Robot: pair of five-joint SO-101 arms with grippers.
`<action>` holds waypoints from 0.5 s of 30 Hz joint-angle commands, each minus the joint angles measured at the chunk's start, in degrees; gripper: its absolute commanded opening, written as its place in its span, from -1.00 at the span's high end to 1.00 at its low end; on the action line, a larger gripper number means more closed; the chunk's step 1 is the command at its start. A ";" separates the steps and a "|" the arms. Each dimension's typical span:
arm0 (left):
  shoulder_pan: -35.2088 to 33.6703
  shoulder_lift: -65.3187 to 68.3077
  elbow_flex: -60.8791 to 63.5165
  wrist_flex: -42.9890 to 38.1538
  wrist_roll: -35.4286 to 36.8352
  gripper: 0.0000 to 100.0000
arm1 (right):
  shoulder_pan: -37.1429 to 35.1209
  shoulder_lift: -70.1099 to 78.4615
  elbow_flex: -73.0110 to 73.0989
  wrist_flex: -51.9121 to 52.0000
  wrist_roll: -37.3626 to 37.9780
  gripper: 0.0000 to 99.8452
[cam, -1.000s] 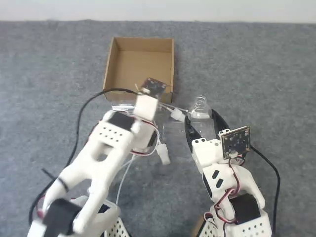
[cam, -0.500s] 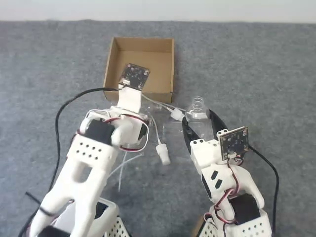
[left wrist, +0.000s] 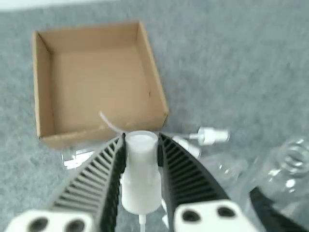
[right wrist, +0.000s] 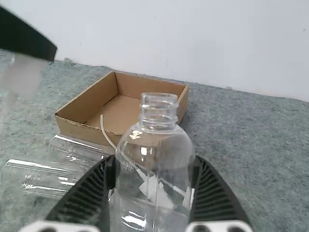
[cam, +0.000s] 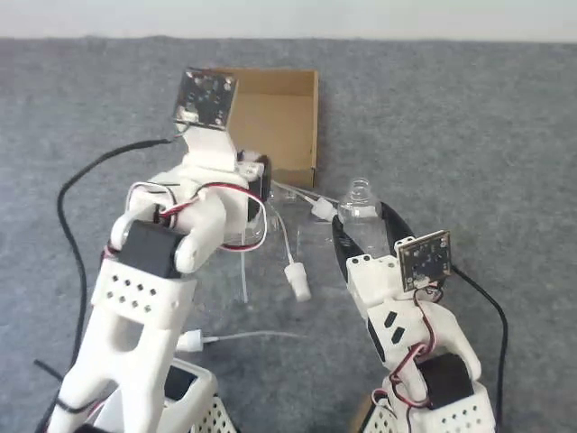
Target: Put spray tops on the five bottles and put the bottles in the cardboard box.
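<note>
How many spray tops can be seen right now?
5 spray tops: one in the left tool, two beside the cardboard box's corner, one mid-table, one near the left arm's base. Others may be hidden.

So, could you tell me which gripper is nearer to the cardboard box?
Left. The left gripper, holding a spray top, is close before the cardboard box; the right gripper holds a bottle farther off.

The grey, felt-like bench (cam: pixel 469 135) is carrying an open brown cardboard box (cam: pixel 287 108) toward its far side. Two clear plastic bottles (right wrist: pixel 53 162) are lying on their sides just beside the box. A white plastic spray top (cam: pixel 297 280) is lying between the arms, two more spray tops (cam: pixel 322 209) near the box corner, and a fourth spray top (cam: pixel 191 341) by the left arm's base.
</note>
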 commanded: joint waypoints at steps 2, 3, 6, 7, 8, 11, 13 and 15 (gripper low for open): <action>0.09 -2.55 -7.96 -0.18 0.88 0.98 | -0.22 -0.84 -0.97 -1.01 -0.44 0.91; 0.09 -2.55 -8.48 -0.18 0.97 0.98 | -0.22 -0.84 -0.97 -0.92 -0.44 0.91; 0.09 -2.64 -8.84 -0.18 0.97 0.98 | -0.22 -0.84 -1.05 -0.92 -0.44 0.91; 0.00 -2.73 -8.75 -0.09 0.97 0.98 | -0.22 -0.84 -1.05 -0.92 -0.44 0.91; -0.18 -2.73 -8.75 0.09 0.97 0.98 | -0.22 -0.92 -1.14 -0.92 -0.44 0.91; -0.26 -2.73 -8.66 0.26 3.08 0.98 | -0.22 -0.92 -1.23 -0.92 -0.35 0.91; -0.26 -2.81 -8.66 0.26 3.69 0.98 | -0.22 -0.92 -1.32 -0.92 -0.35 0.91; -0.18 -4.48 -7.52 -0.09 3.69 0.98 | -0.22 -0.92 -1.32 -0.92 -0.35 0.91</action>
